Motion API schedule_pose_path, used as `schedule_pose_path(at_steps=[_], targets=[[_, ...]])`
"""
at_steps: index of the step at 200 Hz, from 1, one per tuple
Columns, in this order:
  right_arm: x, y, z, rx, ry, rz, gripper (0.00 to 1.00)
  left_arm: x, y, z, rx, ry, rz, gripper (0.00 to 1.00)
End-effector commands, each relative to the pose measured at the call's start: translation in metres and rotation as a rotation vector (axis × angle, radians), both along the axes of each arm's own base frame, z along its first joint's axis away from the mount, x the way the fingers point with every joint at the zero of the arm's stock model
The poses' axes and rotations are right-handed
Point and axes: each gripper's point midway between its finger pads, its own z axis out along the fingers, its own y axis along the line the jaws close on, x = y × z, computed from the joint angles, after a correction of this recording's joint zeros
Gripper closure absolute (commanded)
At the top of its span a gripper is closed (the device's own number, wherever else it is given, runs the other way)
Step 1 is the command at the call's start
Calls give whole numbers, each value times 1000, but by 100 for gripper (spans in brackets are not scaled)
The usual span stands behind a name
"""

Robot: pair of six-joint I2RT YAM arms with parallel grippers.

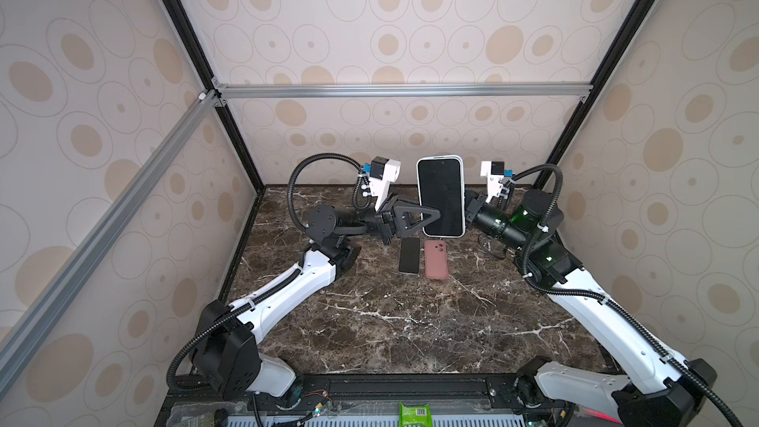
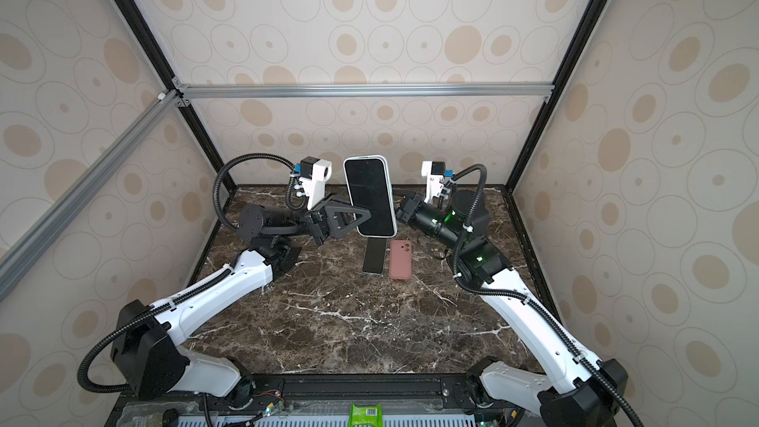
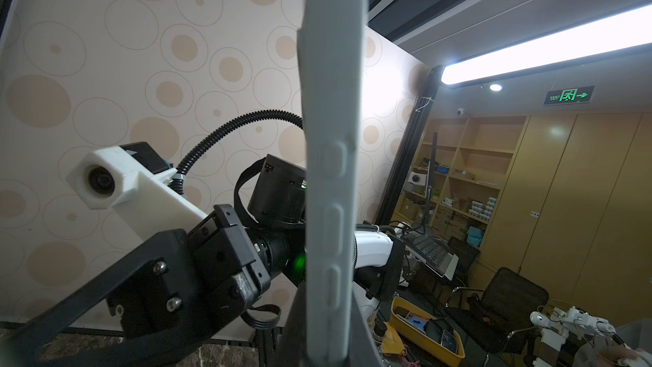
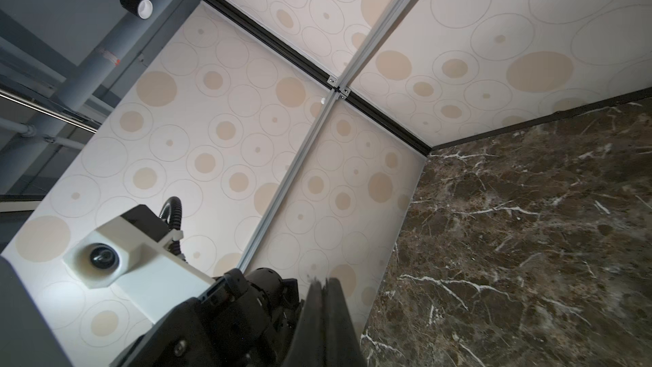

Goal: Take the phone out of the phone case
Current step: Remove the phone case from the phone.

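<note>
Evidently to expose it for prying, the left end effector [image 1: 436,213] clamps one edge of the white rubbery case [image 3: 331,100] holding the black-screened phone [image 1: 440,195] upright above the dark marble worktop [image 1: 410,322], while the closed, empty right end effector [image 4: 323,312] waits behind.

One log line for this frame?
left tool: shut on cased phone | right tool: shut, empty | table: spare phone, pink case

A robotics lab inside an office: a test cell of aluminium frame [image 1: 402,90] with patterned panels [image 1: 369,14] at nine, twelve and three o'clock, and beyond it stockroom shelves [image 3: 469,178], a lit exit sign [image 3: 568,95] and an office chair [image 3: 511,305].
</note>
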Motion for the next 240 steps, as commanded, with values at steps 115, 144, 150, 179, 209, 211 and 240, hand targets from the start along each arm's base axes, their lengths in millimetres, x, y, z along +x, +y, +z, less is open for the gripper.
schedule_pose_path(at_steps=[115,144,150,179,209,211,240], targets=[[-86,-41,96,17,-540,59,72,19,14,21,-26,-32,187,100],[-70,-37,84,-48,-471,38,72,25,12,17,3,-23,223,100],[-67,-36,82,-50,-461,36,72,26,12,17,5,-22,224,100],[-63,-35,79,-44,-454,33,72,26,11,15,17,-22,229,100],[-60,-37,77,-51,-444,16,73,25,11,14,20,-24,226,100],[-59,-37,76,-52,-440,15,73,25,12,15,19,-25,225,100],[-53,-36,68,-69,-407,6,75,22,12,14,18,-31,217,100]])
